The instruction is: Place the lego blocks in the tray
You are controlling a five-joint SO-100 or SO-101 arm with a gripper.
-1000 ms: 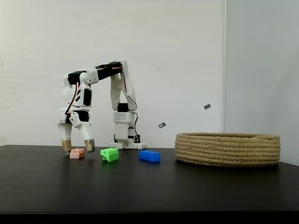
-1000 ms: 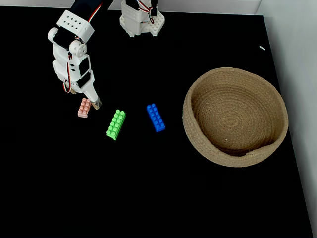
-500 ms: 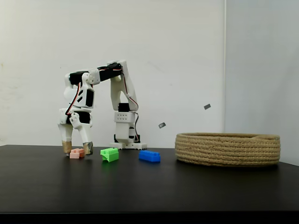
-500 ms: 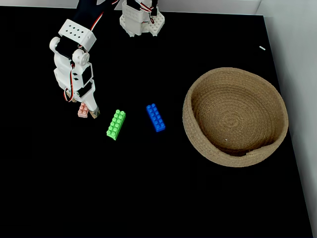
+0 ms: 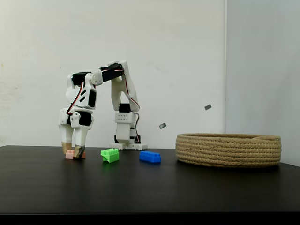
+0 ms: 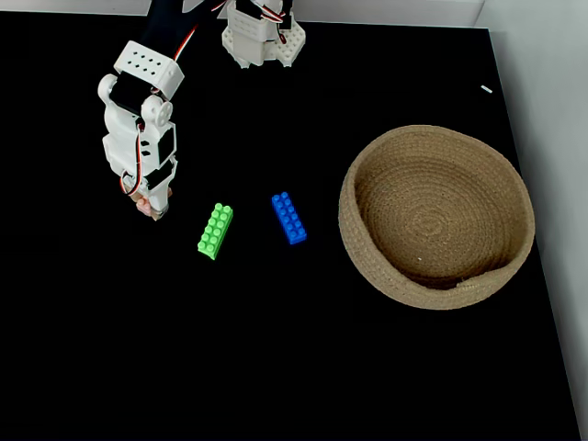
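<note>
The pale pink lego block (image 5: pixel 70 154) rests on the black table at the left, and my gripper (image 5: pixel 73 152) is shut on it from above, fingers pointing straight down. From above, the gripper (image 6: pixel 147 204) covers nearly all of that block. The green lego block (image 5: pixel 110 154) (image 6: pixel 215 230) lies just right of the gripper. Further right is the blue lego block (image 5: pixel 150 156) (image 6: pixel 288 218). The tray (image 5: pixel 228 150) (image 6: pixel 404 285), a round rope basket, stands at the right with nothing inside it.
My arm's white base (image 5: pixel 127 136) (image 6: pixel 262 41) stands at the back of the table (image 6: pixel 276 349). A white wall runs behind, and the table's right edge lies just past the tray.
The open fingers came down around the pink block and closed on it. The green block, blue block and tray did not move.
</note>
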